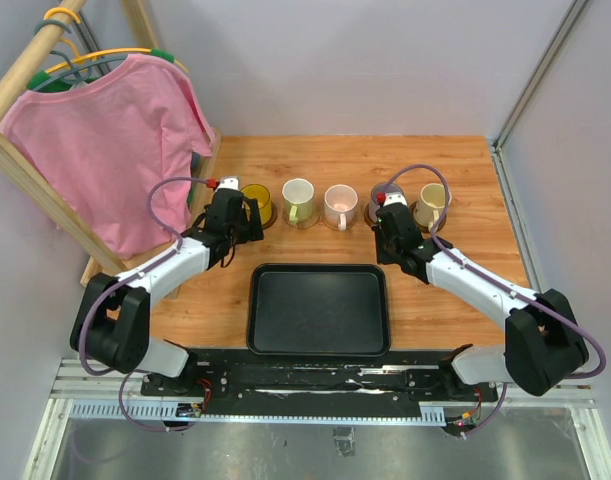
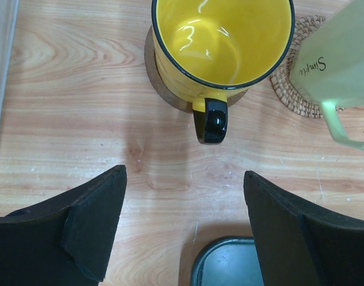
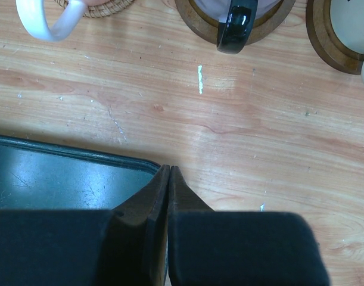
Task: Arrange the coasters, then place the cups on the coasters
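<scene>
At the far left a pink shirt hung on a wooden rack, apart from the work. The left pincer hovered low over the surface with its jaws spread wide, gripping nothing. It faced the yellow cup and did not touch it. That cup stood upright on a dark coaster, leftmost in the row, with its black handle pointing straight at the gap between the jaws.

Just to its right the light green cup sat on a woven coaster. Next came the pink cup, then the greyish purple cup, half hidden behind the right arm. The right pincer was pressed together and empty, over the far right corner of the black tray. The cream cup closed the row on its own coaster.

With every cup apparently seated, the step in hand looked like clearing the left arm away. To do that well, the jaws should stay wide and draw straight back along the line of the handle, lifting slightly. A sideways swing could clip the handle and twist the yellow cup off centre, or nudge the light green cup beside it. The retreat should also pass above the tray's raised rim.
</scene>
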